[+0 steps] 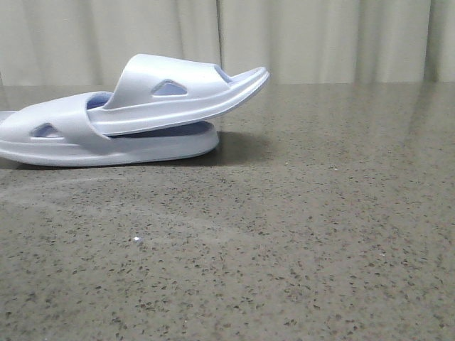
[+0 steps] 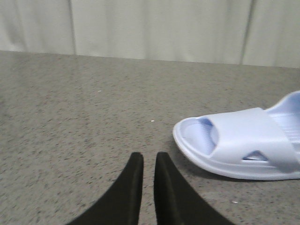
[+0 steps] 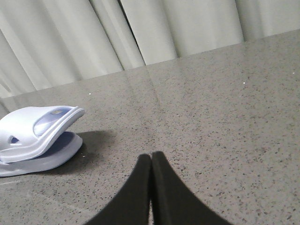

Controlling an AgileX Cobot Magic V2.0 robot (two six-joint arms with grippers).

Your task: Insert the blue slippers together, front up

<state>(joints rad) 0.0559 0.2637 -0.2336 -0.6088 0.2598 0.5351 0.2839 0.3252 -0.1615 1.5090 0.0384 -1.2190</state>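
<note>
Front view: you have the pair of pale lavender-blue foam slide slippers at the far left of the speckled grey stone bench (image 1: 298, 234), in front of the pale curtain (image 1: 320, 39). The lower slipper (image 1: 43, 142) lies flat on its sole. The upper slipper (image 1: 185, 89) is already threaded under the lower one's wide strap, its toe tilted up and pointing to the right. Their shared long axis runs left to right across your view. Neither arm shows here.

Left wrist view: your left hand (image 2: 149, 161) has its two black fingers nearly together, only a thin gap between them, and it holds nothing. Both slippers show in this view, the upper one only partly, at the right edge, and the lower one sitting on the bench near the hand and off to one side of the fingertips, its rounded end turned towards the camera, not touching the hand.

Right wrist view: your right hand (image 3: 151, 159) has its fingers pressed together and is empty. The nested pair (image 3: 37, 136) lies well apart from it, with the raised toe of the upper slipper pointing towards the hand's side.

Judging from these, the insertion looks done, toe up. If you need any further nudge, the left hand is the nearer one, and you should push along the long axis.
</note>
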